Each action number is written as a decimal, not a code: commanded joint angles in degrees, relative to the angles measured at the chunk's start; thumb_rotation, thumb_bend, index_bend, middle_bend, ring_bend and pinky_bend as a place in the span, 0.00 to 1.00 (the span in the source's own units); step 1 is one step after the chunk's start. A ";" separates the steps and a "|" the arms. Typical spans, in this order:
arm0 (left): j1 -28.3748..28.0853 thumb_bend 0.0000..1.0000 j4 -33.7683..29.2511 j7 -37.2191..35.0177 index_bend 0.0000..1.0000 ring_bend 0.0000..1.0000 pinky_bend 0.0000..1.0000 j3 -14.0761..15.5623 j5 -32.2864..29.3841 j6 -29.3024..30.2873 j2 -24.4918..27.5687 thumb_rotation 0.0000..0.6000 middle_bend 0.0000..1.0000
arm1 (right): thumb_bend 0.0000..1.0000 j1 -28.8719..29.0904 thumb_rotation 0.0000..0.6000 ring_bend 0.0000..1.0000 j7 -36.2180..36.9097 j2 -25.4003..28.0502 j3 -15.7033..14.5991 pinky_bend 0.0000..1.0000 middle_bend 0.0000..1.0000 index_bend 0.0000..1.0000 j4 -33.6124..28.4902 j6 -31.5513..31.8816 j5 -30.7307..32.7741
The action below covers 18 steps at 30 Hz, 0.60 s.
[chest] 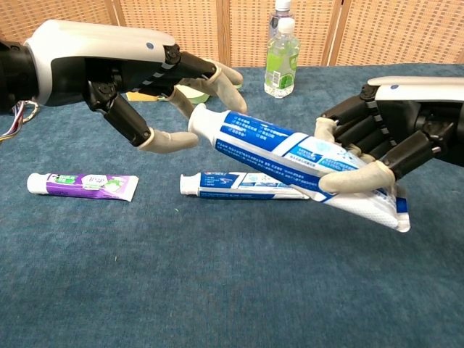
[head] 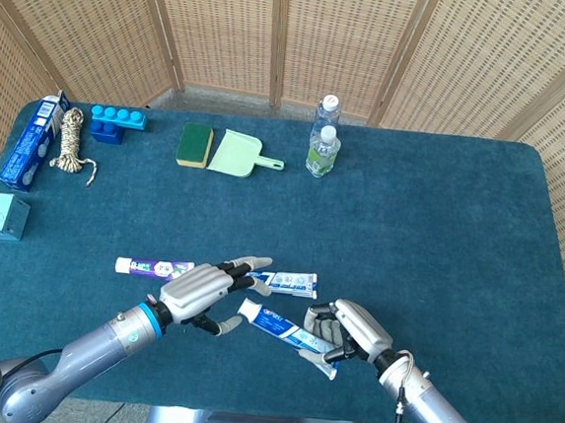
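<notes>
Chest view shows the right hand [chest: 377, 148] clasping a blue toothpaste tube [chest: 290, 148] above the table's near edge; the left hand [chest: 156, 90], fingers spread, brackets its cap end.

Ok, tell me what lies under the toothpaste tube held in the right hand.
Under the held tube in the right hand lies another blue toothpaste tube flat on the table. Its right end is hidden behind the held tube.
</notes>
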 commanded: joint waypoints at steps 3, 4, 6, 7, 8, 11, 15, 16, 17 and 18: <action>-0.01 0.41 -0.12 0.15 0.27 0.03 0.19 0.12 -0.02 0.69 -0.22 1.00 0.03 | 0.45 0.00 1.00 0.70 0.35 0.25 -0.08 0.74 0.72 0.95 -0.21 0.04 -0.14; -0.01 0.41 -0.14 0.11 0.27 0.03 0.19 0.09 -0.03 0.82 -0.27 1.00 0.03 | 0.45 0.02 1.00 0.70 0.39 0.29 -0.10 0.74 0.72 0.95 -0.25 0.04 -0.18; 0.05 0.41 -0.15 0.07 0.28 0.03 0.19 0.03 0.14 1.24 -0.42 1.00 0.04 | 0.45 0.06 1.00 0.70 0.25 0.36 -0.17 0.74 0.72 0.95 -0.26 0.04 -0.24; 0.09 0.41 -0.17 0.04 0.28 0.03 0.19 0.04 0.23 1.40 -0.46 1.00 0.04 | 0.45 0.05 1.00 0.70 0.31 0.36 -0.17 0.74 0.72 0.95 -0.31 0.06 -0.22; 0.12 0.41 -0.23 -0.01 0.29 0.04 0.19 0.06 0.26 1.52 -0.45 1.00 0.04 | 0.45 0.05 1.00 0.70 0.47 0.38 -0.16 0.74 0.72 0.95 -0.38 0.09 -0.19; 0.05 0.41 -0.20 -0.03 0.30 0.04 0.19 0.14 0.15 1.62 -0.39 1.00 0.05 | 0.45 0.05 1.00 0.70 1.05 0.47 -0.16 0.74 0.72 0.95 -0.40 0.05 -0.23; -0.13 0.41 -0.06 0.01 0.31 0.04 0.20 0.31 -0.07 1.44 -0.33 1.00 0.05 | 0.45 0.06 1.00 0.70 2.31 0.65 -0.12 0.74 0.72 0.95 -0.29 -0.16 -0.44; -0.18 0.41 -0.01 0.00 0.31 0.04 0.20 0.33 -0.12 1.41 -0.36 1.00 0.05 | 0.45 0.07 1.00 0.70 2.44 0.70 -0.14 0.74 0.72 0.95 -0.19 -0.18 -0.52; -0.22 0.42 0.01 -0.03 0.31 0.04 0.20 0.34 -0.15 1.38 -0.38 1.00 0.05 | 0.45 0.08 1.00 0.70 2.54 0.73 -0.17 0.74 0.72 0.95 -0.12 -0.21 -0.60; -0.25 0.42 0.03 -0.10 0.31 0.04 0.20 0.33 -0.15 1.41 -0.40 1.00 0.05 | 0.45 0.09 1.00 0.70 2.74 0.76 -0.19 0.74 0.72 0.95 -0.10 -0.25 -0.67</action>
